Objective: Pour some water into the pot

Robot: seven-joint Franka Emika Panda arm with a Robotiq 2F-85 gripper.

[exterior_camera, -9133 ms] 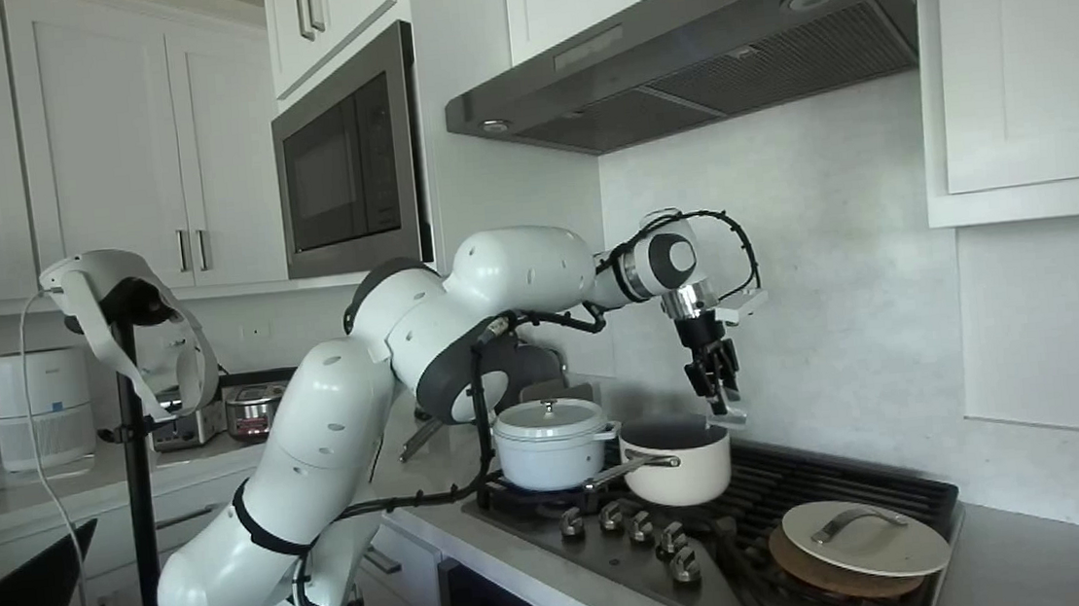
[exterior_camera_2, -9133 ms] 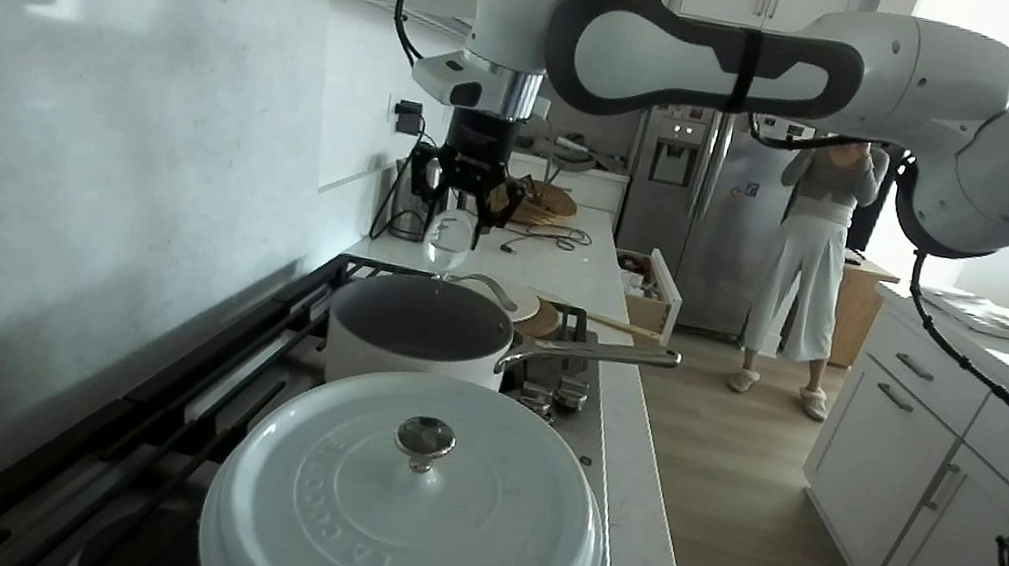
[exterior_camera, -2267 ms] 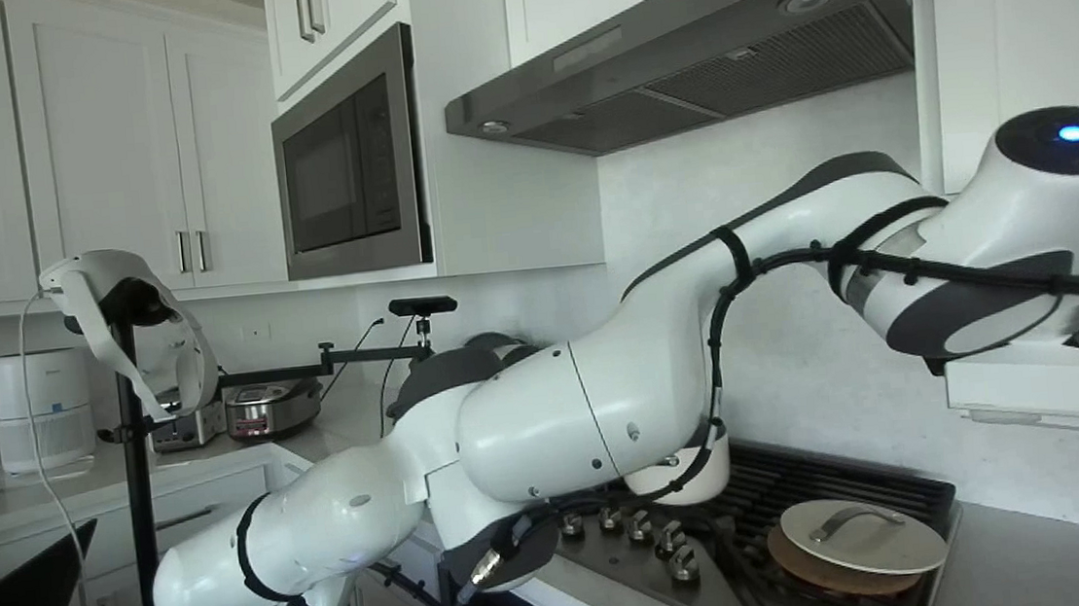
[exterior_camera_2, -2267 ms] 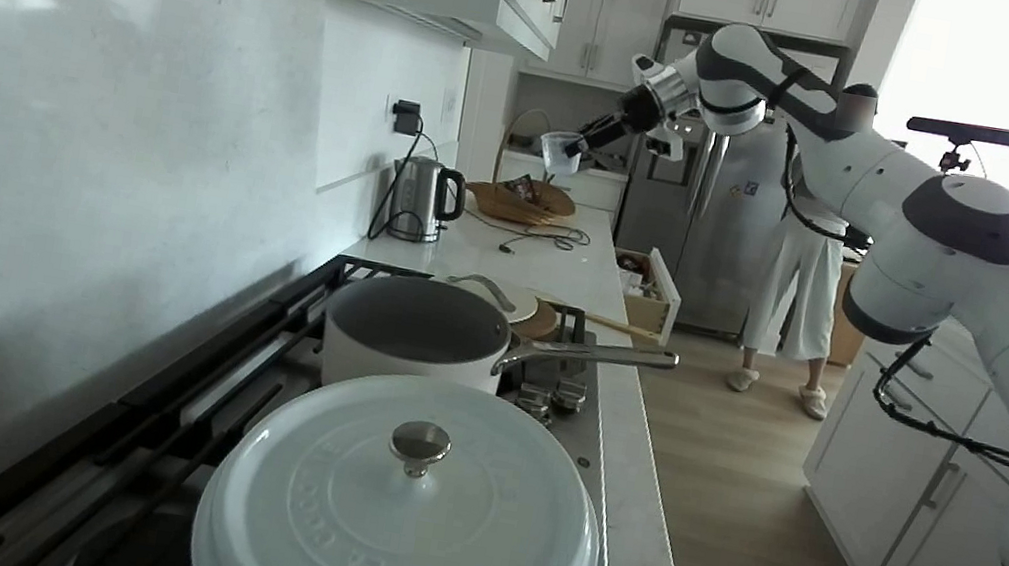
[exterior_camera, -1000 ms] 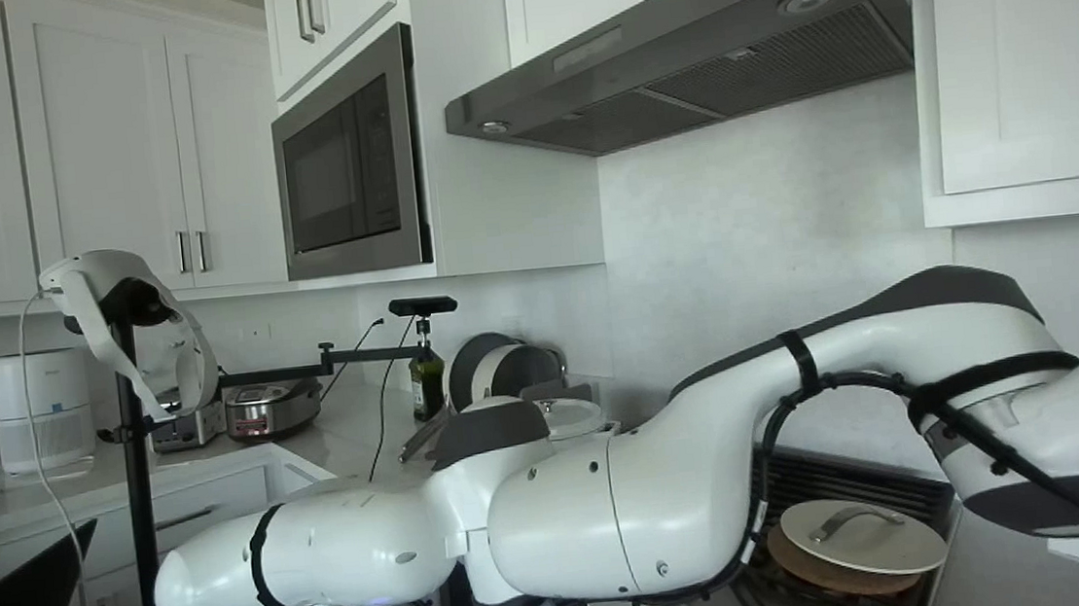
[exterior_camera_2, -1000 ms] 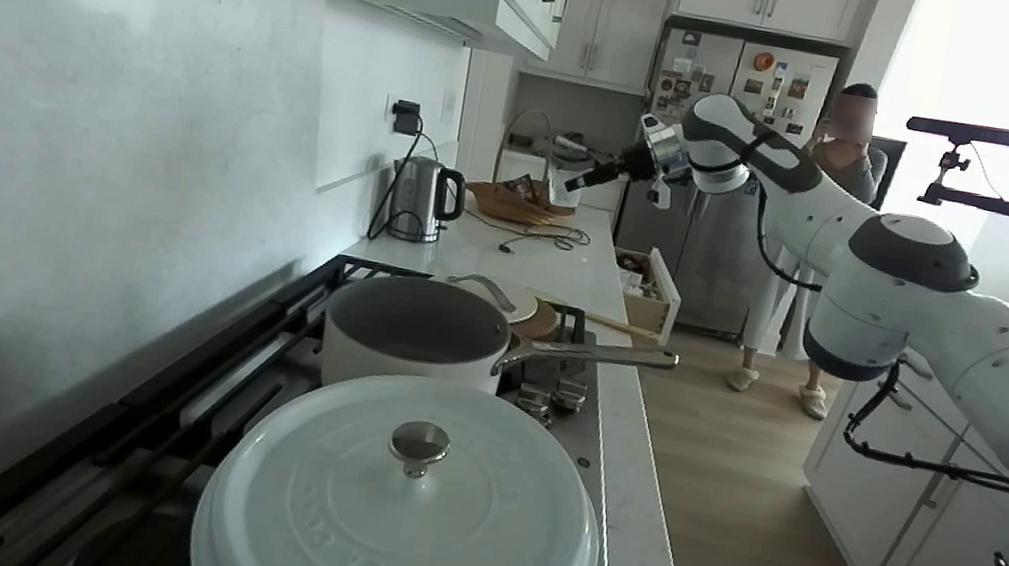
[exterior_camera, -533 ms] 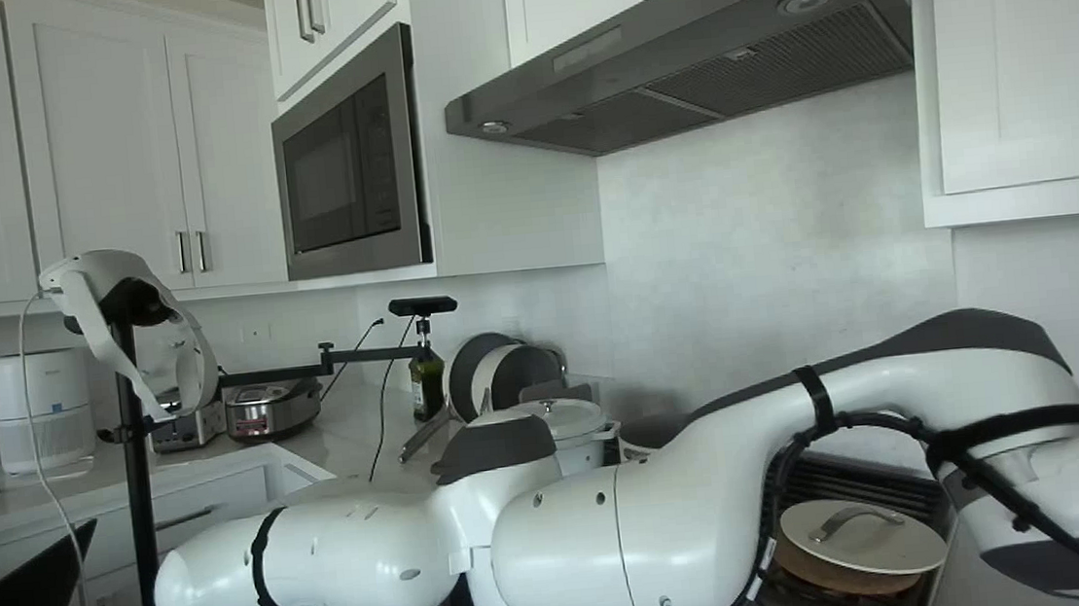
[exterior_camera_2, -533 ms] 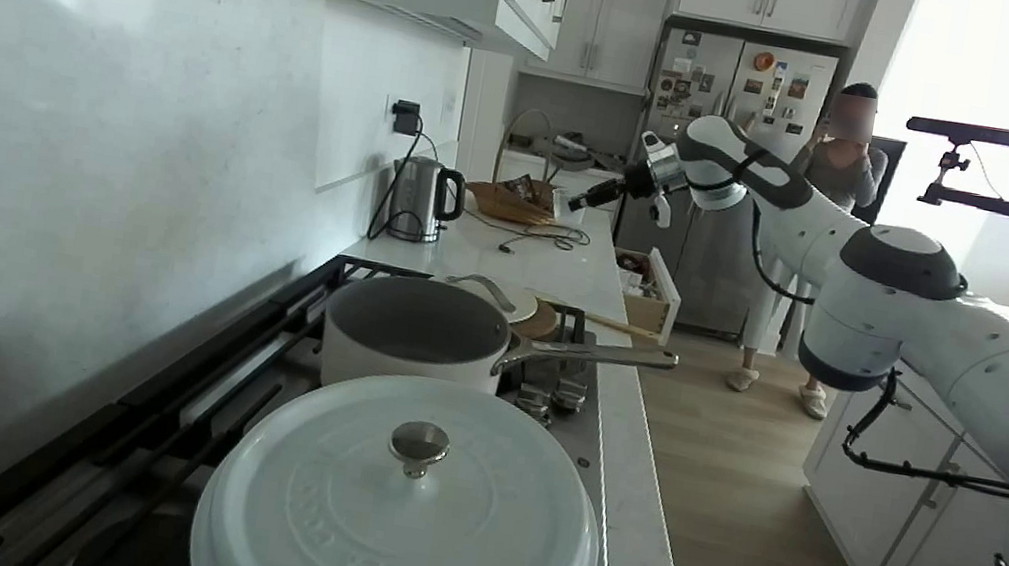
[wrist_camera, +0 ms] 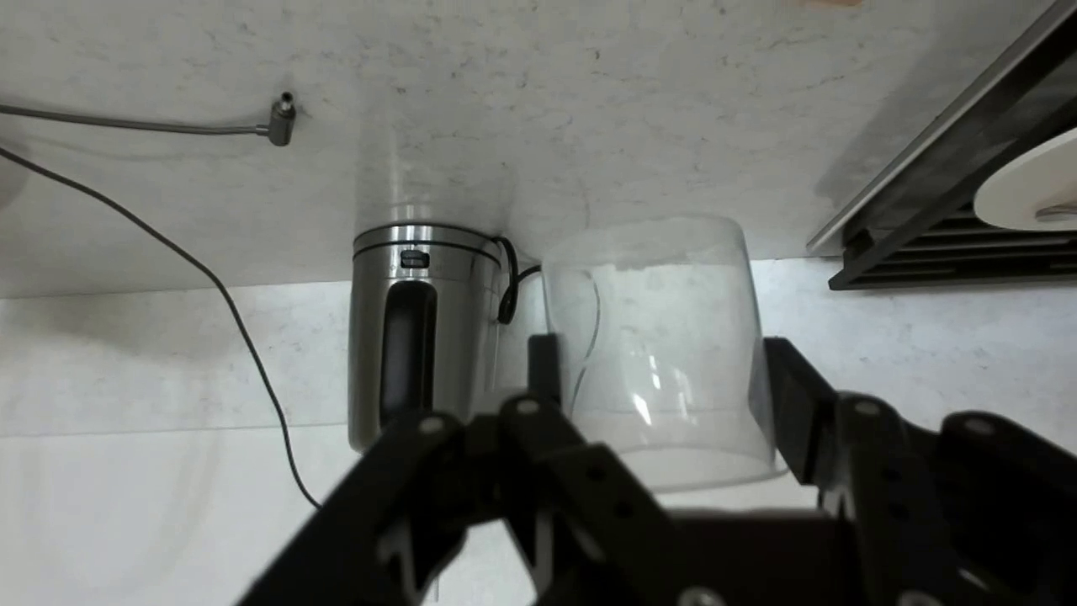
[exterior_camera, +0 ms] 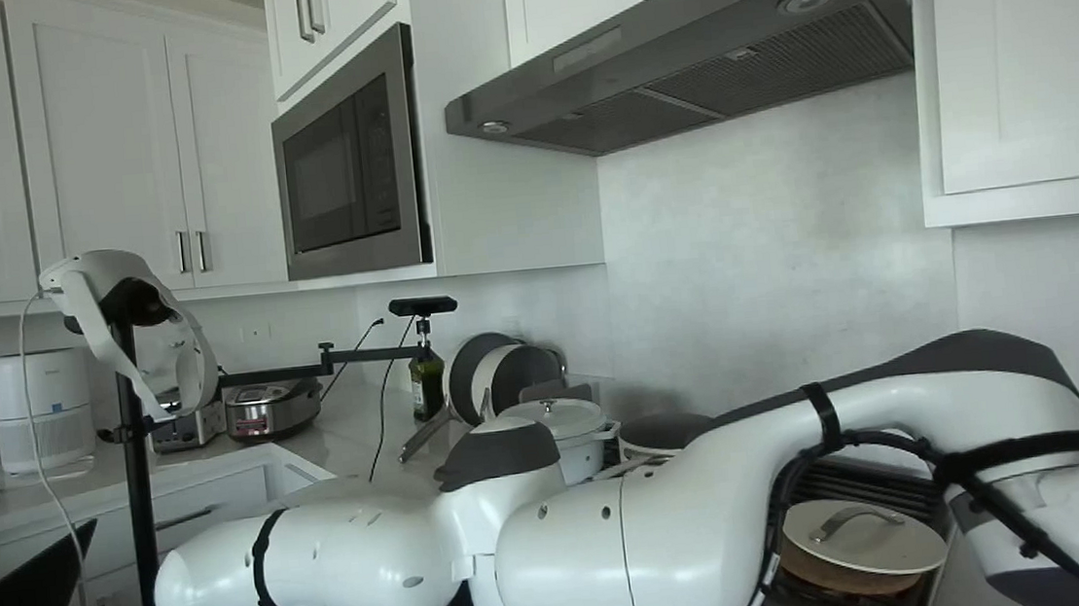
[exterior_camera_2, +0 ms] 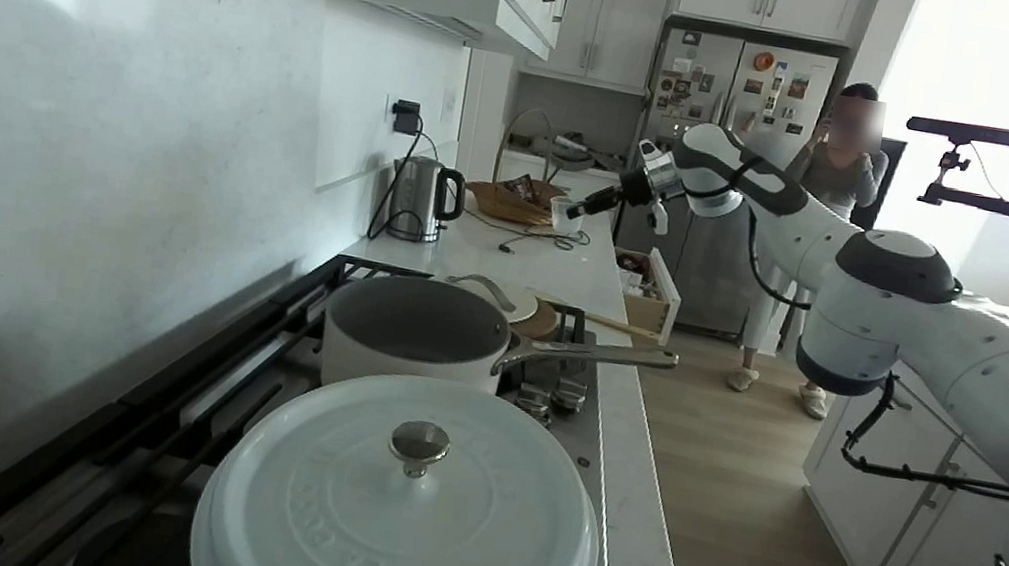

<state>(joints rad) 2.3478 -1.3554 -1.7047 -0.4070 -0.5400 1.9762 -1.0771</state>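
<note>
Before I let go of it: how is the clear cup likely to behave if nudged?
The clear cup is probably light, since its see-through side looks thin; whether it holds water, I can't tell. Shiny highlights suggest a smooth surface that could slip in the hand. Rounded, with no handle visible, it might roll if knocked over.

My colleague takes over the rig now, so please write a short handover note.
Gripper: closed on the clear cup, held roughly upright above the counter, not touching it.
Pot: on the stove, uncovered.
Done: cup moved away from over the pot; any water inside is not visible.
Left: probably set the cup down and release; check the pot.
</note>
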